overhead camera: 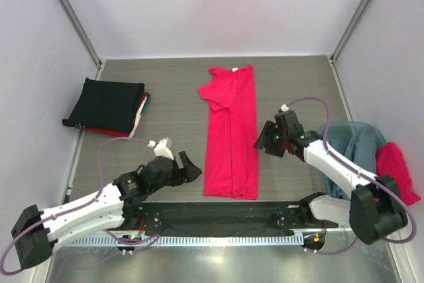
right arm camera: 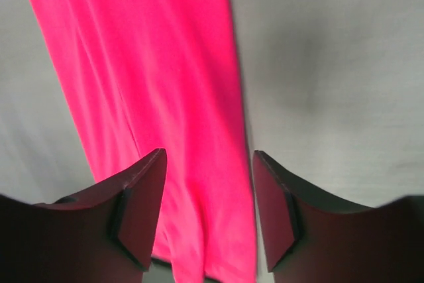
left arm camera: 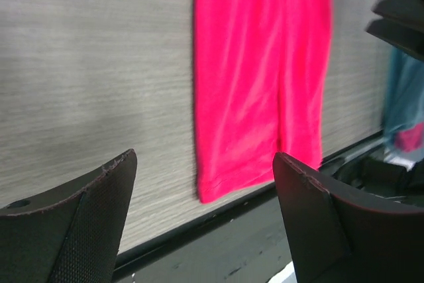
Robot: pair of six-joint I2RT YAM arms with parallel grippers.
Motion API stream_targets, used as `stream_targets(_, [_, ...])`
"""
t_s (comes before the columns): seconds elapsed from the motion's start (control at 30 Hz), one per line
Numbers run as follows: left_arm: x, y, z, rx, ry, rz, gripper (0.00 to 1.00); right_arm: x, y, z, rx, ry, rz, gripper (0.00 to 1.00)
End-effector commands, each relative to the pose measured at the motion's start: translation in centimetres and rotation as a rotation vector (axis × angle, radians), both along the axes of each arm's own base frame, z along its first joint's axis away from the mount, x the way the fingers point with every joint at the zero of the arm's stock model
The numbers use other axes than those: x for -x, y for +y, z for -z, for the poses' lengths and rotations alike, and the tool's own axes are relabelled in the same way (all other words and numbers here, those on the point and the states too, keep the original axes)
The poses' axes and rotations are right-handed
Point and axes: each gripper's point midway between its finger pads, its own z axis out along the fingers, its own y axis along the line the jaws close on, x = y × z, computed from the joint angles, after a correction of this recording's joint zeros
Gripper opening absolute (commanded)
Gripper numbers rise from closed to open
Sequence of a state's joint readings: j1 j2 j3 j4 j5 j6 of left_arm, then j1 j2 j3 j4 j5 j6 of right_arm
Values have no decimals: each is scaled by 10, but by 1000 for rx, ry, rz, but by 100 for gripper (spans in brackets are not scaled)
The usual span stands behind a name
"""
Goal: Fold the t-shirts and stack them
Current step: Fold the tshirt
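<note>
the left gripper [overhead camera: 191,166] hangs spread and empty just beside the left edge of the pink-red t-shirt [overhead camera: 230,140]. the right gripper [overhead camera: 262,138], also parted and holding nothing, flanks its right edge. the shirt lies mid-table as a long strip, sides folded in, likely ready for a crosswise fold. the folded stack [overhead camera: 106,105] sits far left, and a grey-blue shirt [overhead camera: 351,138] lies heaped at the right.

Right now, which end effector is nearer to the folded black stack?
Left. The left end effector is diagonally right of the stack, on the stack's side of the pink shirt. The right end effector is on the shirt's other side, much farther away.
</note>
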State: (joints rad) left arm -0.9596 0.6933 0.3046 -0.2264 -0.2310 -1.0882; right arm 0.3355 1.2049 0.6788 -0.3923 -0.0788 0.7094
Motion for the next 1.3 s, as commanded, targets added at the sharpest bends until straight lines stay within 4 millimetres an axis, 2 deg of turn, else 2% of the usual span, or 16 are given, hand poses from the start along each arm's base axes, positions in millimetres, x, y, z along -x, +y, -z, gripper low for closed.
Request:
stream_targets(0.0, [6,-17,0,16,49,69,82,35,-3,4,36,50,3,54])
stream_targets(0.1, [7,-27,0,16,75,90,77,70,2,29,6,125,-12,45])
stream_targets(0.23, [12,-33,18,-6,151,94,72,101,12,44,-17,190,-46,45])
stream_targets(0.4, [20,-43,24,10,179,128,68,132,28,54,-34,248,-104,45])
stream_targets(0.7, [27,-51,24,18,216,163,58,163,36,59,-18,287,-136,42])
stream_targets(0.93, [31,-55,26,22,250,164,53,175,34,58,10,301,-151,36])
stream_targets(1.07, [34,-56,31,9,271,163,48,172,34,57,15,284,-144,19])
stream_targets(1.1, [33,-57,31,8,272,163,43,171,36,55,9,277,-146,10])
stream_targets(1.13, [34,-56,34,-1,280,162,42,170,37,55,8,276,-150,6])
stream_targets(1.2, [37,-57,36,-8,287,167,39,169,40,52,2,270,-156,1])
stream_targets(1.27, [38,-55,41,-18,304,159,38,167,41,49,-1,261,-159,1])
